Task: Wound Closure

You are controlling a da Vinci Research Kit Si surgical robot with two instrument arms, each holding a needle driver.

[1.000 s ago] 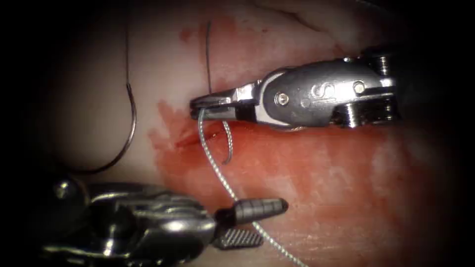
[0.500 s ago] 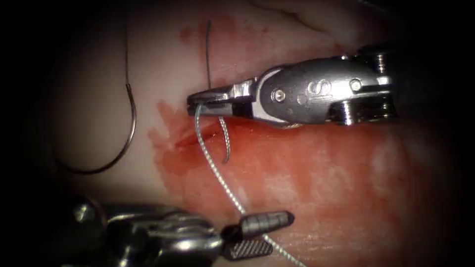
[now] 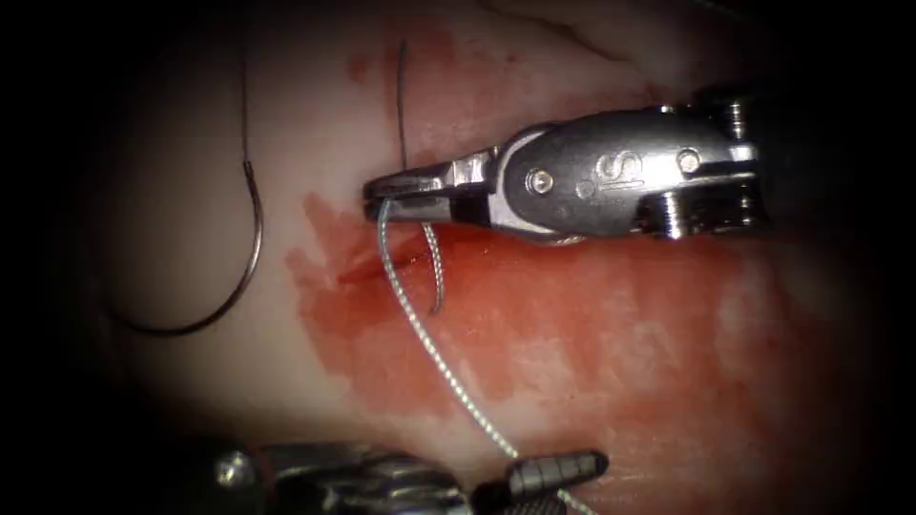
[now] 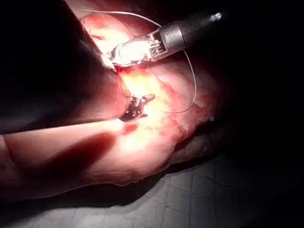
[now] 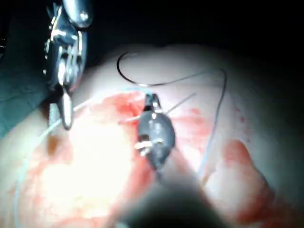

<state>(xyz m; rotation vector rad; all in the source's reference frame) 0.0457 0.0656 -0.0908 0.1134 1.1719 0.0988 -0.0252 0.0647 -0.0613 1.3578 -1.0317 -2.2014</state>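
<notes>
The curved needle (image 3: 258, 243) lies free on the tissue (image 3: 668, 362), left of the cut (image 3: 377, 269), held by neither tool and not in the tissue. Dark thread (image 3: 244, 95) runs up from its blunt end. My right tool (image 3: 380, 198) reaches in from the right just above the cut, jaws shut on the silvery thread (image 3: 420, 329). One short end curls down beside the cut, and the long strand runs down and right to my left tool (image 3: 582, 477) at the bottom edge. Its jaws stand open around that strand. In the right wrist view the left tool (image 5: 61, 116) looks open too.
Red fluid (image 3: 534, 324) stains the tissue around and to the right of the cut. A second dark strand (image 3: 402, 105) runs straight up from the right tool's jaws. The tissue rests on a pale cloth (image 4: 199, 199).
My left tool has drawn back down and to the right along the silvery strand, now half out of the picture. The right tool and the needle have hardly moved.
</notes>
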